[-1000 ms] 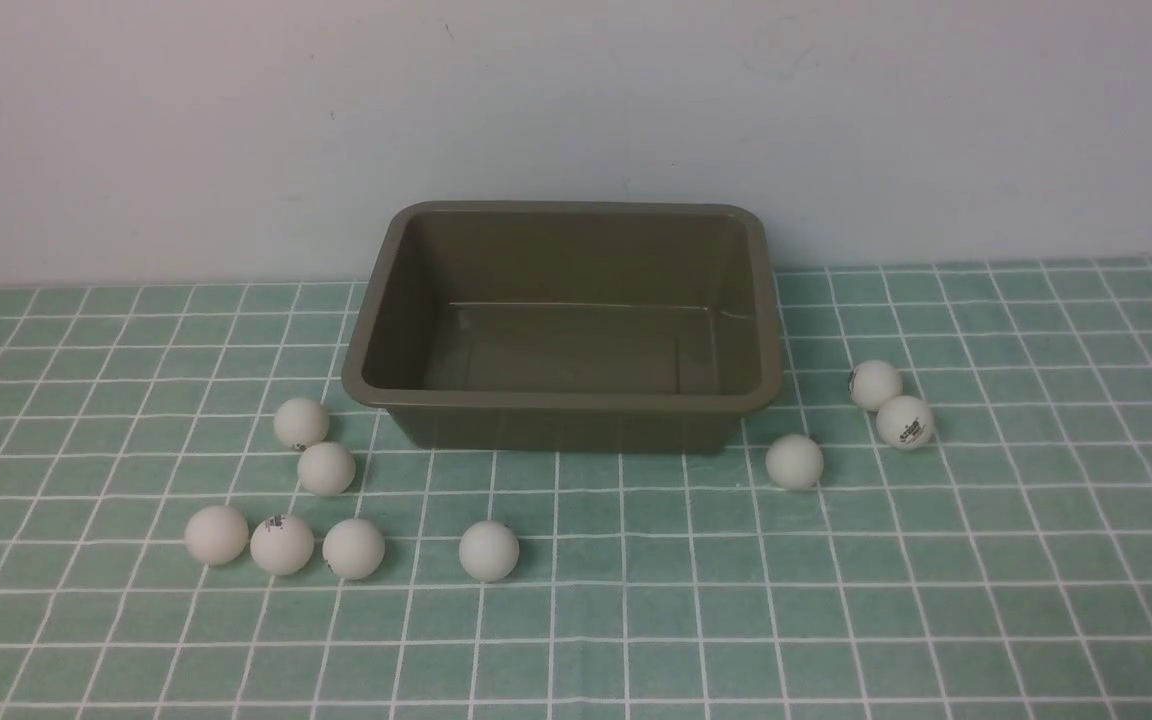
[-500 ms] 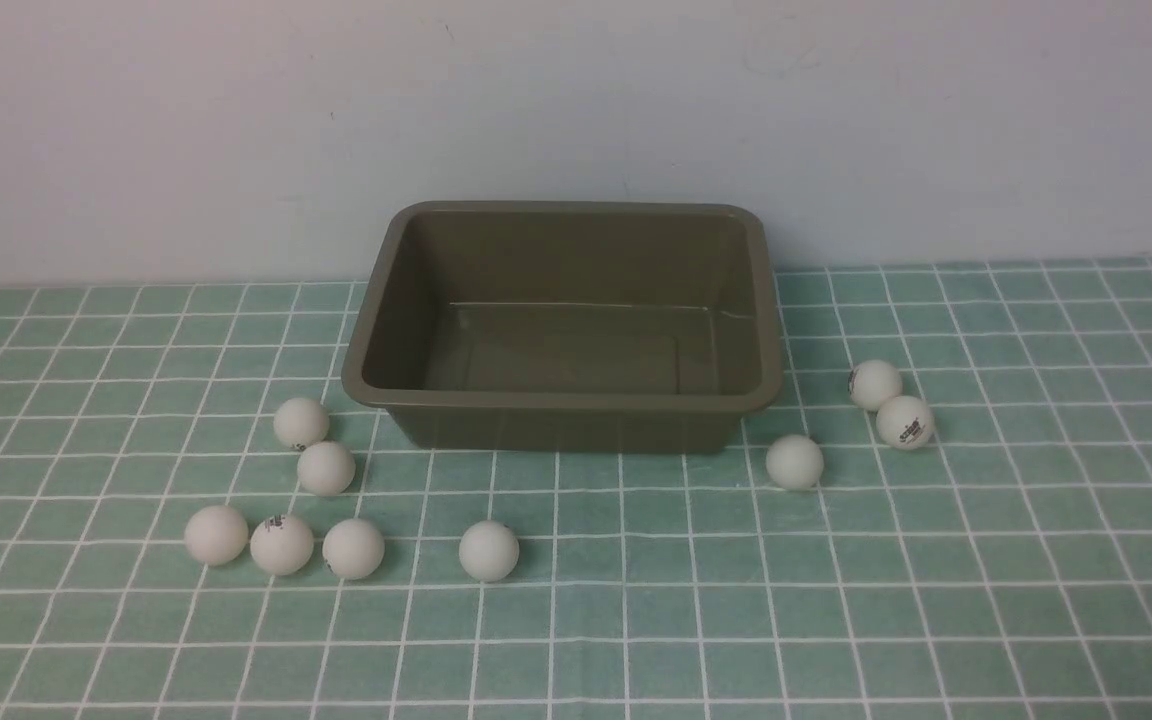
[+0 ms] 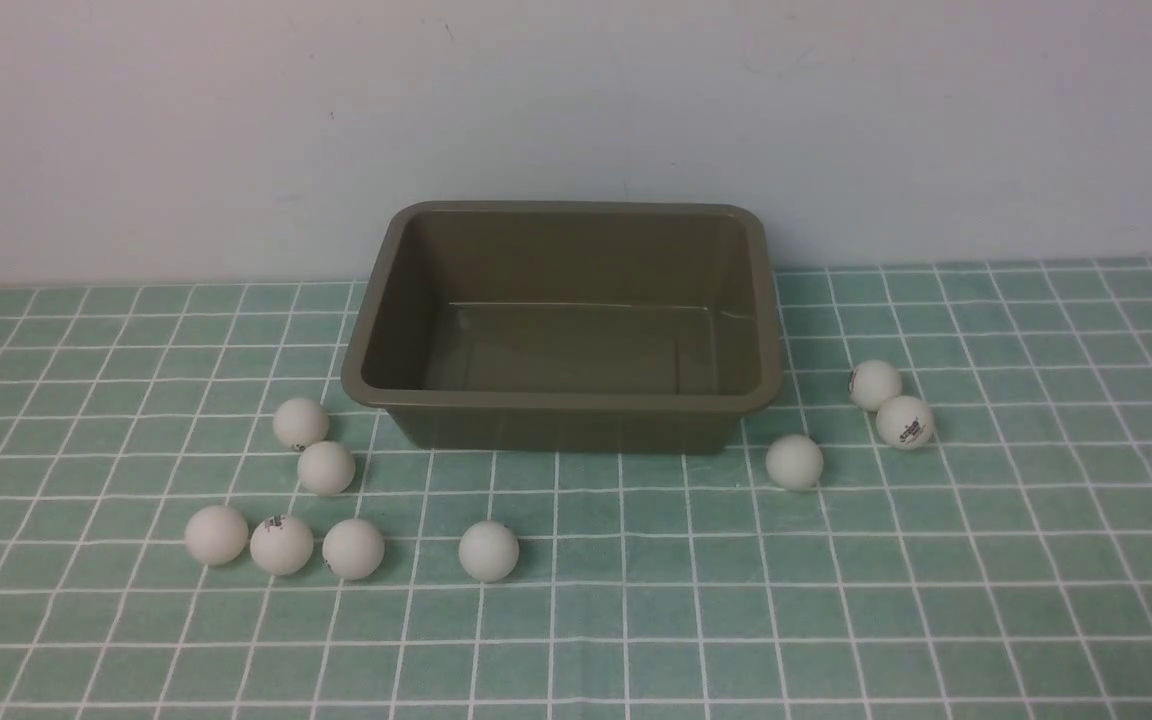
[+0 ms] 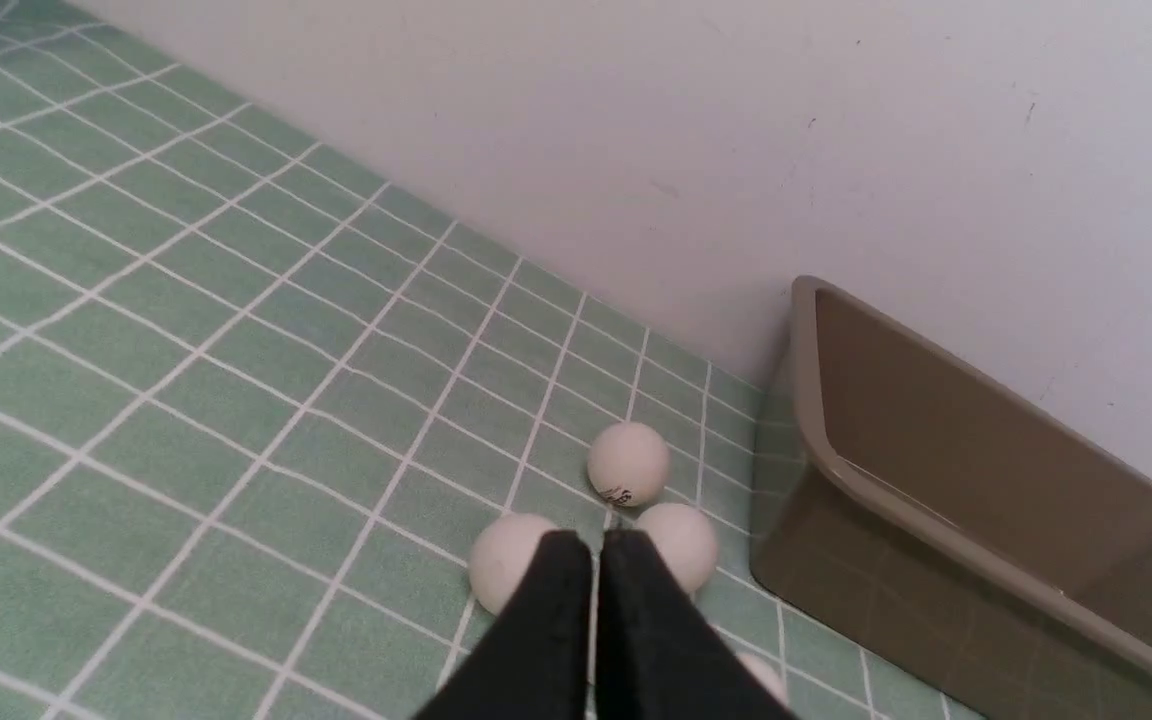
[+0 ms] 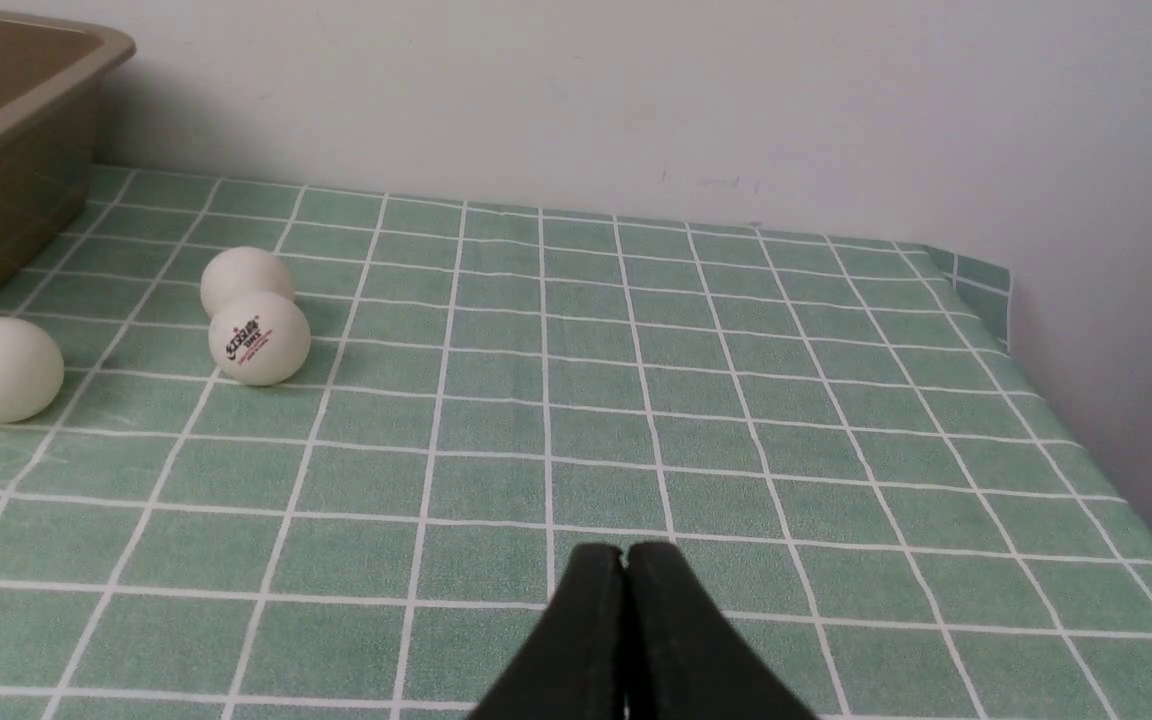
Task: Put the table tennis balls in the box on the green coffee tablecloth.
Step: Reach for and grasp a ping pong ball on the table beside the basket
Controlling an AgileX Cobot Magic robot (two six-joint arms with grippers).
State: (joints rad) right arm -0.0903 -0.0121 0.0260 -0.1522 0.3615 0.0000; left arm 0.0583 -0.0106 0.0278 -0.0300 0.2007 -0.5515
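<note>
White table tennis balls (image 3: 326,468), nine in count, all lying on the green coffee tablecloth (image 3: 636,620), all outside the box (image 3: 561,402).

Positions are read from the front view, with the box as dial centre and twelve o'clock toward the wall (image 3: 576,100).
- Left pair (image 3: 301,423): eight o'clock, close together, just beside the box's near left corner.
- Row of three (image 3: 282,545): about seven to eight o'clock, farther out, side by side, the middle one bearing a dark logo.
- Front ball (image 3: 489,551): between six and seven o'clock, alone.
- Right ball (image 3: 794,462): about four o'clock, near the box's near right corner.
- Right pair (image 3: 905,422): between three and four o'clock, touching or nearly so, the nearer one printed.

Box: olive-brown plastic, upright, open-topped, close to the wall.

Left gripper (image 4: 594,540): black fingers pressed together, grasping nothing; several balls and the box's left end lie beyond its tips.

Right gripper (image 5: 625,550): black fingers clenched, grasping nothing, over bare cloth, well apart from the right pair.
</note>
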